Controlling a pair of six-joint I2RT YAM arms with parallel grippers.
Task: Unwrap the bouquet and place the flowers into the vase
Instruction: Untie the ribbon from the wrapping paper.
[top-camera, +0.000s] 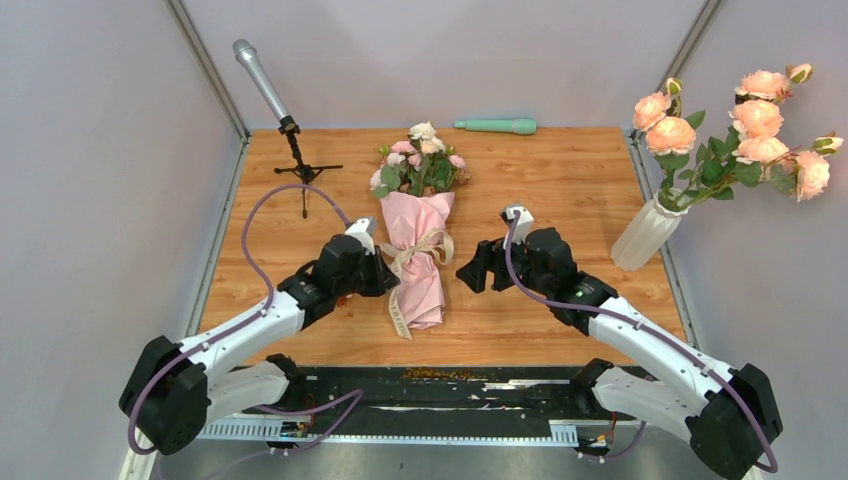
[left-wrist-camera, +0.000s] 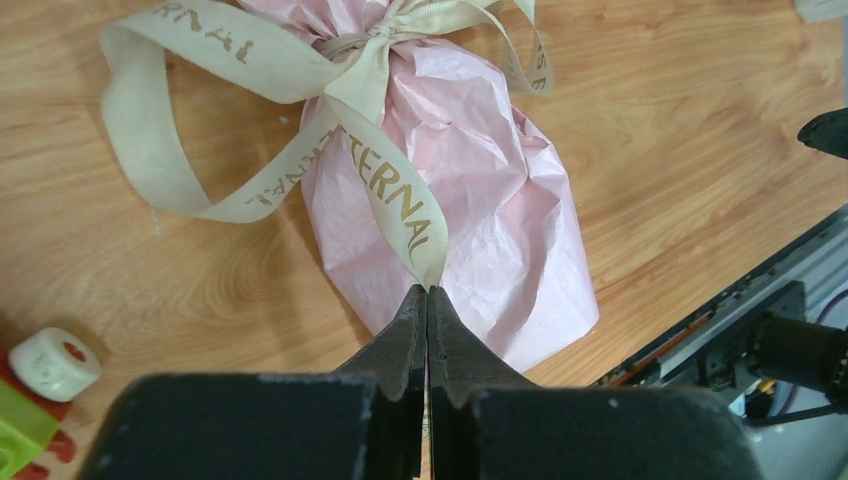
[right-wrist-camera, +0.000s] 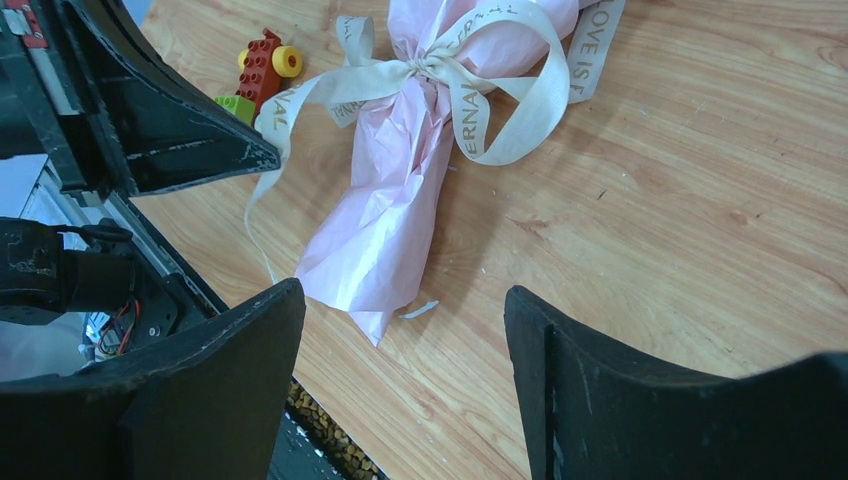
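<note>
The bouquet (top-camera: 420, 262) lies mid-table in pink crinkled paper (left-wrist-camera: 490, 200), its flowers (top-camera: 421, 160) pointing away from the arms. A cream ribbon (left-wrist-camera: 400, 190) with gold lettering is tied in a bow round it. My left gripper (left-wrist-camera: 428, 292) is shut on one ribbon tail, just left of the wrap (top-camera: 388, 274). My right gripper (right-wrist-camera: 402, 292) stands open to the right of the wrap's lower end (top-camera: 472, 276), nothing between its fingers. The ribbed white vase (top-camera: 645, 232) stands at the right edge.
Large peach roses (top-camera: 755, 130) fill the vase. A microphone on a stand (top-camera: 268, 85) is at the back left, and a mint-green cylinder (top-camera: 497, 126) lies at the back. Toy bricks (right-wrist-camera: 262, 70) with wheels sit left of the bouquet.
</note>
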